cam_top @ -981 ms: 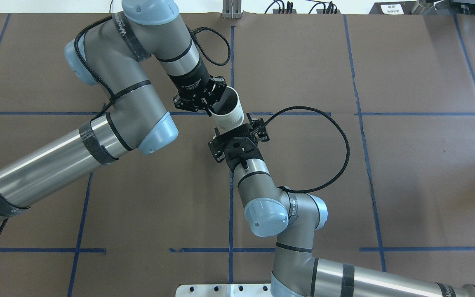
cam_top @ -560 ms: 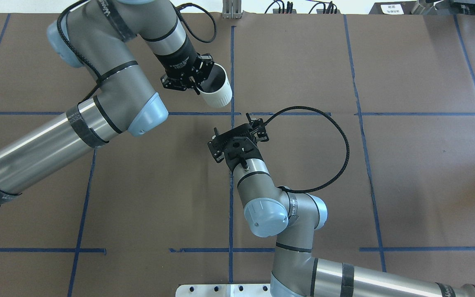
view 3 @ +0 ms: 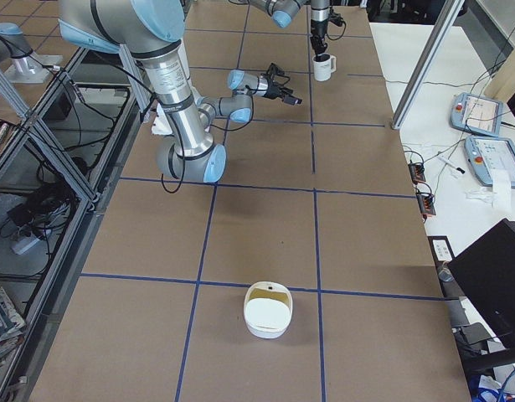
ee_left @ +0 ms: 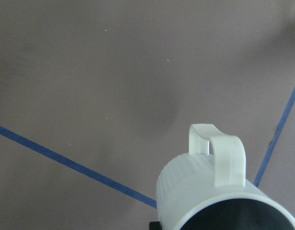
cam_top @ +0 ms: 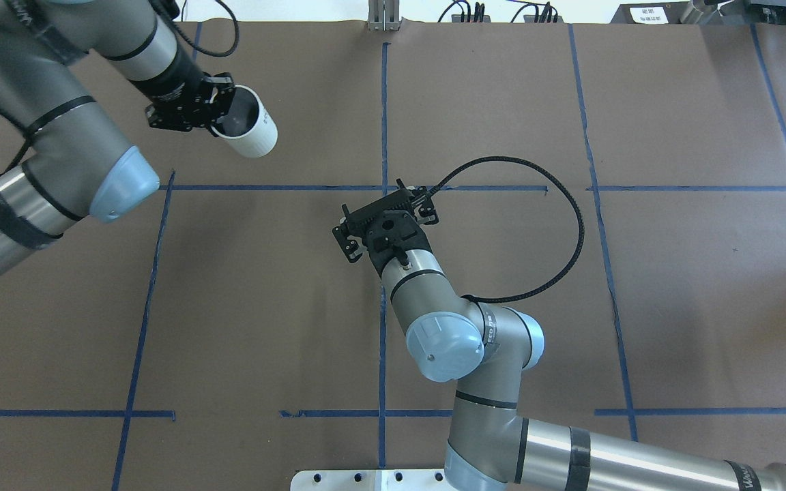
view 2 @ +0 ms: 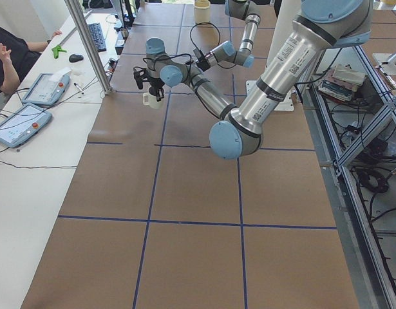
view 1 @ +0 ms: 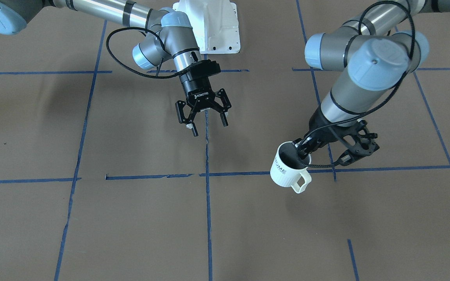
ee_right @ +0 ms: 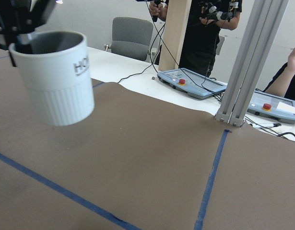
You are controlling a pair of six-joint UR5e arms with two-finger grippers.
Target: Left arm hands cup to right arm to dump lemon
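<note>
Two arms: you have both over the bench [cam_top: 673,123], well apart from each other; the right arm has handed the cup to the left.
Cup: the cup [cam_top: 251,135] hangs tilted above the bench in its far-left part, handle on the operators' side.
Left end effector: the left end effector [view 1: 302,153] is clenched on the cup's rim, one finger inside and one outside.
Right end effector: the right end effector [view 1: 209,128] is spread and holds nothing, near the middle tape line.
Lemon: you cannot see it; the cup's inside shows only dark, so I cannot tell whether it is in there.
Done: the cup is lifted.
Left to do: carry the cup further to the left side, set it down, let go.
Open room: between the cup and the right end effector the views show only flat brown cover and blue tape.
Edges: the cup is near the operators' edge, where a metal post [view 2: 89,45] and control pendants [view 2: 20,122] stand just beyond.
Cable: the black loop [cam_top: 576,228] by the right wrist needs watching.
Bowl: a white bowl [view 3: 268,310] sits at the robot's right end, well apart; likely the dump spot.
</note>
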